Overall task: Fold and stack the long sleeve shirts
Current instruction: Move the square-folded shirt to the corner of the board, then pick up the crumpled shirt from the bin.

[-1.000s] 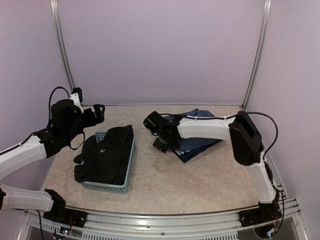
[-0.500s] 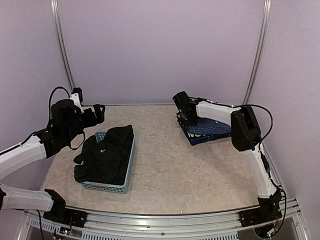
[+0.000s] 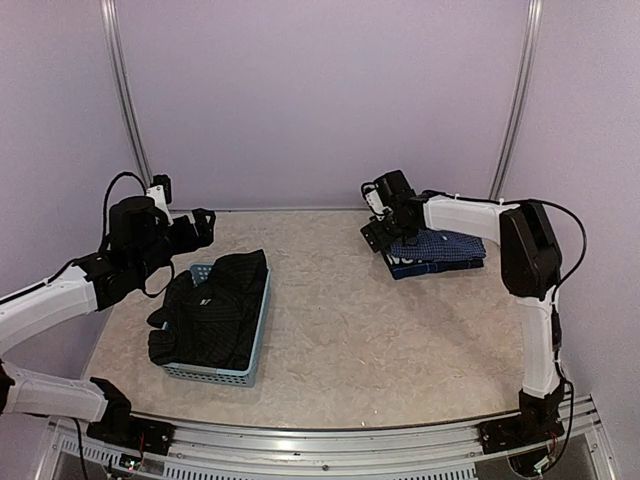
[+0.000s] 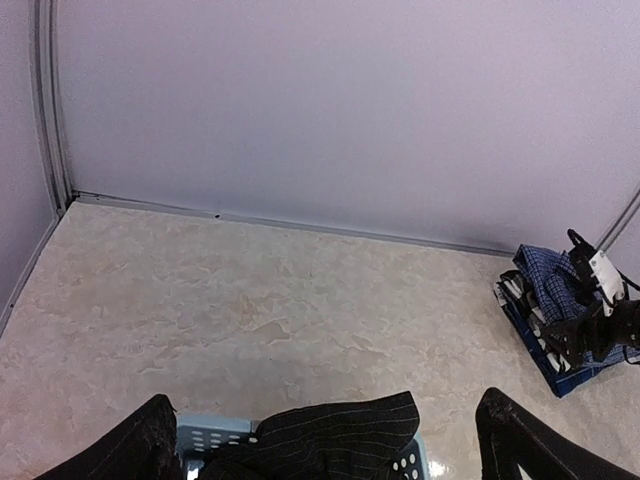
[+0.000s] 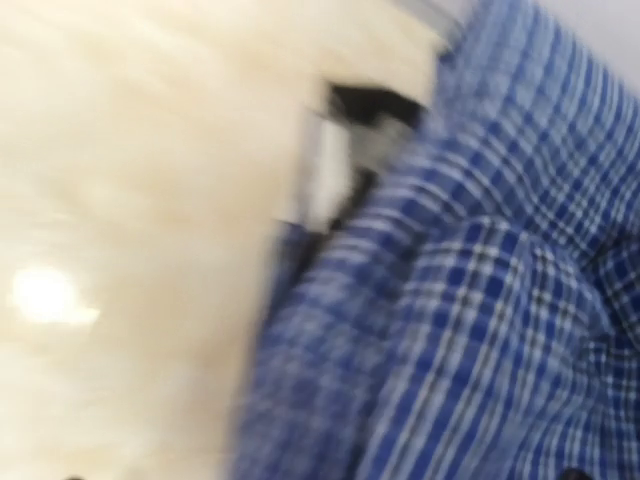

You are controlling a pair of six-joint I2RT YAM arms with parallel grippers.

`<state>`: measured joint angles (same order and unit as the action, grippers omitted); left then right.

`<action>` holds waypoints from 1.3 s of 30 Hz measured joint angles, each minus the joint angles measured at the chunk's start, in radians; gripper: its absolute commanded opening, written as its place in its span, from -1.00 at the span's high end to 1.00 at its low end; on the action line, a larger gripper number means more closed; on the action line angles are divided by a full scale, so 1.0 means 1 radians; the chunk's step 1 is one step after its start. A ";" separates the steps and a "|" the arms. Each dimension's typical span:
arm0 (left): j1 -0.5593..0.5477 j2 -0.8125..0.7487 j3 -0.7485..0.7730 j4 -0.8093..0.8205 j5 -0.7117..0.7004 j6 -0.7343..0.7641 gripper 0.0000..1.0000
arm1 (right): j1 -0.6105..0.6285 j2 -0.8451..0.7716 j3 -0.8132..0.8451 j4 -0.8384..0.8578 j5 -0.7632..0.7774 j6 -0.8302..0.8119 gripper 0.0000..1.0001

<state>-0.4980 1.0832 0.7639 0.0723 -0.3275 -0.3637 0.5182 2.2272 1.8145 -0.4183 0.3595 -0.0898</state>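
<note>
The blue shirt (image 3: pixel 445 250) lies in a compact bundle, apparently folded, at 2 o'clock on the table (image 3: pixel 350 330), close to the back wall. The right gripper (image 3: pixel 380 236) sits against the bundle's 9 o'clock edge. Its wrist view is blurred, but the gripper is open.

The black shirt (image 3: pixel 212 305) lies crumpled in the basket (image 3: pixel 215 375) at 9 o'clock, so I judge the task about half done. The left gripper (image 3: pixel 203 228) hangs released and empty above the basket's far end. Bare tabletop from centre to 6 o'clock leaves room for folding.
</note>
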 measured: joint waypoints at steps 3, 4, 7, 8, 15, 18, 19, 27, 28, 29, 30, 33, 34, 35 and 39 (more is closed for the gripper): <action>-0.003 0.015 0.006 -0.003 0.007 -0.003 -0.98 | 0.016 -0.118 -0.101 0.061 -0.091 0.020 -0.99; -0.003 0.018 0.006 -0.003 0.010 -0.005 -0.98 | 0.018 -0.150 -0.127 0.078 -0.116 0.026 -0.99; -0.005 0.031 0.006 -0.008 0.017 -0.008 -0.98 | 0.018 -0.252 -0.228 0.142 -0.183 0.047 -0.99; -0.006 0.035 0.006 -0.011 0.018 -0.010 -0.98 | 0.018 -0.280 -0.260 0.158 -0.201 0.053 -0.99; -0.034 0.065 0.006 -0.043 0.024 -0.025 -0.98 | 0.017 -0.383 -0.436 0.194 -0.278 0.113 -0.99; -0.049 0.075 0.006 -0.051 0.029 -0.035 -0.98 | 0.017 -0.422 -0.518 0.201 -0.309 0.134 -0.99; -0.055 0.079 0.006 -0.053 0.033 -0.037 -0.98 | 0.017 -0.439 -0.550 0.201 -0.320 0.140 -0.99; -0.097 0.129 0.006 -0.111 0.047 -0.074 -0.78 | 0.018 -0.539 -0.663 0.210 -0.345 0.168 -0.99; -0.097 0.133 0.006 -0.121 0.047 -0.080 -0.78 | 0.018 -0.546 -0.673 0.213 -0.346 0.170 -0.99; -0.097 0.135 0.006 -0.135 0.045 -0.091 -0.77 | 0.019 -0.551 -0.679 0.216 -0.346 0.172 -0.99; -0.097 0.137 0.006 -0.150 0.043 -0.101 -0.77 | 0.021 -0.556 -0.689 0.219 -0.348 0.175 -0.99; -0.097 0.141 0.005 -0.202 0.032 -0.138 -0.77 | 0.024 -0.568 -0.709 0.224 -0.357 0.182 -0.99; -0.098 0.143 0.005 -0.219 0.030 -0.152 -0.77 | 0.024 -0.571 -0.714 0.227 -0.361 0.185 -0.99; -0.098 0.147 0.004 -0.239 0.025 -0.169 -0.78 | 0.025 -0.574 -0.718 0.229 -0.364 0.186 -0.99; -0.105 0.167 -0.012 -0.299 0.006 -0.234 -0.89 | 0.025 -0.580 -0.735 0.238 -0.380 0.192 -0.99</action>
<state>-0.6033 1.2499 0.7517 -0.2264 -0.3214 -0.5976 0.5434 1.6470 1.0798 -0.1806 -0.0204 0.1017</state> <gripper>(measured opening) 0.914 0.995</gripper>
